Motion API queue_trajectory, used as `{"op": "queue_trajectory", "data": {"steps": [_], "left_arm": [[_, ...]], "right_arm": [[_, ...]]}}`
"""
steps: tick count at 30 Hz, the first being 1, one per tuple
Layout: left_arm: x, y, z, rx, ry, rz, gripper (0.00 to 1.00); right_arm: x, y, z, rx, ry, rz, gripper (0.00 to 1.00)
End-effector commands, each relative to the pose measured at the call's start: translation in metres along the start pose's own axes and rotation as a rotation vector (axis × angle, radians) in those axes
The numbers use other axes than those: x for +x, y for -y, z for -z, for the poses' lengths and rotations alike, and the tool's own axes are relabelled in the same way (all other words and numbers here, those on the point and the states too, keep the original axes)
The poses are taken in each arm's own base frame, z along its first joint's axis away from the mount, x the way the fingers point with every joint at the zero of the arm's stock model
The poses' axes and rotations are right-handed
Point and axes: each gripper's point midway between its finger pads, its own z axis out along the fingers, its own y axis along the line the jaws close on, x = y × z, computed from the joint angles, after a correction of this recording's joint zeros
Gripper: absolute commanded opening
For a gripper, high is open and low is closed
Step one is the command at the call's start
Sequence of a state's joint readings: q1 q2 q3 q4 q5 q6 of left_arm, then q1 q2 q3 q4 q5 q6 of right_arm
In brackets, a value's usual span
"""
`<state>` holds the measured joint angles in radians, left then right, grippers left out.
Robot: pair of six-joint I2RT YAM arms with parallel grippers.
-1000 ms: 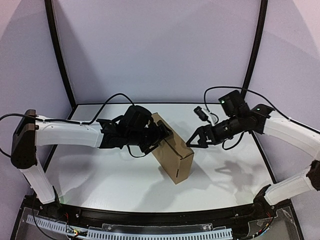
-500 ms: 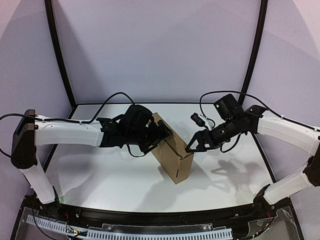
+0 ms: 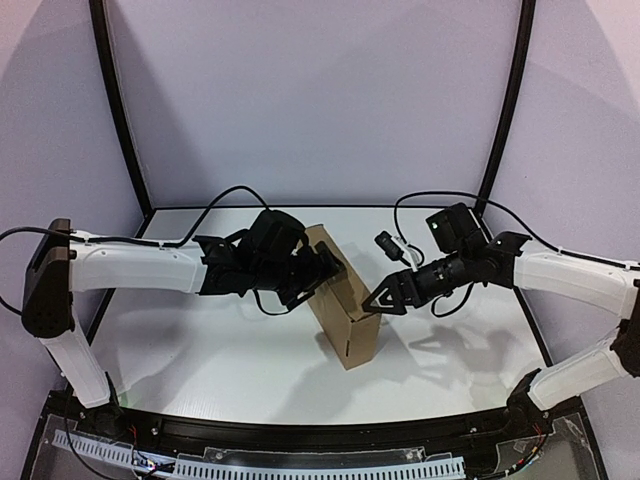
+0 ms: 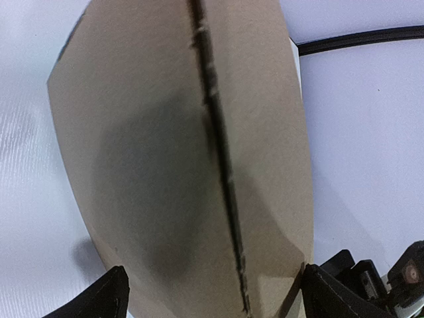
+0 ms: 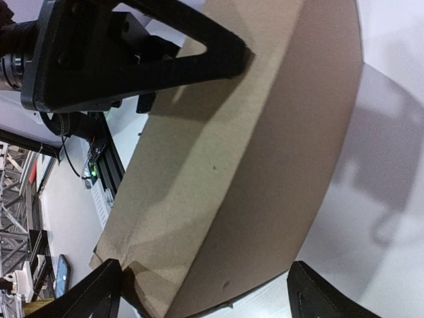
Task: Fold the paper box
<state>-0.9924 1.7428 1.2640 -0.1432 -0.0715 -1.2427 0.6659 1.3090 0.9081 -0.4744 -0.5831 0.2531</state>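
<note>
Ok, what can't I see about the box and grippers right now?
Top view: the left gripper covers the side of the paper box facing it.
Left wrist view: the box fills the frame, its ends cut off; whether the fingers press it is unclear.
Right wrist view: the box runs off the top edge; contact with the right gripper cannot be told.
The box's inside shows in no view.

plain brown corrugated cardboard mailer box (image 3: 345, 305): folded shut, shallow rectangular. Stands on one narrow end mid white tabletop (image 3: 220, 350), nearly upright. Flap seam runs lengthwise down one face.
</note>
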Motion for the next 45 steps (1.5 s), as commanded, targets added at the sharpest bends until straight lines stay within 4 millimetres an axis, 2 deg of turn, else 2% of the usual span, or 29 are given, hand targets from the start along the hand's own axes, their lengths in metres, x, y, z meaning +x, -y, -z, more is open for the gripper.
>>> {"op": "queue_trajectory", "data": {"steps": [1, 9, 12, 15, 20, 23, 26, 30, 32, 34, 35, 36, 37, 38, 40, 41, 42, 45], "left_arm": [[0.014, -0.037, -0.006, -0.139, -0.043, -0.001, 0.92], [0.011, -0.039, 0.004, -0.159, -0.034, -0.003, 0.92], [0.009, -0.04, 0.011, -0.173, -0.024, -0.011, 0.92], [0.004, -0.041, 0.019, -0.198, -0.005, -0.023, 0.92], [0.003, -0.049, 0.027, -0.243, -0.002, -0.018, 0.89], [0.005, -0.051, 0.026, -0.249, -0.01, -0.014, 0.88], [0.006, -0.052, 0.025, -0.251, -0.014, -0.013, 0.88], [0.006, -0.052, 0.024, -0.258, -0.015, -0.021, 0.87], [0.004, -0.059, 0.027, -0.295, -0.005, -0.027, 0.87], [-0.003, -0.078, 0.037, -0.378, 0.039, -0.012, 0.87], [-0.004, -0.085, 0.041, -0.405, 0.05, 0.001, 0.87], [-0.002, -0.109, 0.049, -0.466, 0.061, 0.022, 0.87], [-0.005, -0.106, 0.053, -0.456, 0.076, 0.04, 0.87], [0.0, -0.132, 0.061, -0.504, 0.087, 0.062, 0.87], [-0.001, -0.137, 0.071, -0.494, 0.108, 0.087, 0.87], [0.001, -0.152, 0.077, -0.517, 0.125, 0.11, 0.87], [0.0, -0.151, 0.082, -0.505, 0.132, 0.119, 0.87], [0.002, -0.163, 0.094, -0.537, 0.137, 0.143, 0.88]], "right_arm": [[0.108, 0.084, -0.021, 0.374, -0.3, -0.104, 0.86], [0.114, 0.101, -0.015, 0.581, -0.347, -0.098, 0.8], [0.113, 0.099, -0.016, 0.648, -0.359, -0.05, 0.79], [0.104, 0.087, -0.031, 0.668, -0.332, 0.038, 0.78], [0.102, 0.09, -0.04, 0.741, -0.308, 0.071, 0.74], [0.106, 0.093, -0.037, 0.768, -0.291, 0.058, 0.73], [0.102, 0.088, -0.034, 0.743, -0.264, 0.065, 0.73], [0.072, 0.065, -0.022, 0.68, -0.185, 0.145, 0.78], [0.047, 0.046, -0.013, 0.627, -0.116, 0.17, 0.83], [0.013, 0.011, -0.003, 0.506, -0.023, 0.206, 0.91], [0.002, -0.003, 0.003, 0.458, 0.012, 0.228, 0.93], [-0.021, -0.034, 0.014, 0.356, 0.084, 0.273, 0.98], [-0.026, -0.042, 0.019, 0.331, 0.107, 0.283, 0.98], [-0.043, -0.066, 0.032, 0.257, 0.186, 0.321, 0.98], [-0.057, -0.083, 0.047, 0.209, 0.274, 0.345, 0.98], [-0.063, -0.087, 0.058, 0.206, 0.338, 0.357, 0.98], [-0.067, -0.087, 0.064, 0.213, 0.369, 0.356, 0.98], [-0.071, -0.069, 0.075, 0.27, 0.398, 0.294, 0.98]]}}
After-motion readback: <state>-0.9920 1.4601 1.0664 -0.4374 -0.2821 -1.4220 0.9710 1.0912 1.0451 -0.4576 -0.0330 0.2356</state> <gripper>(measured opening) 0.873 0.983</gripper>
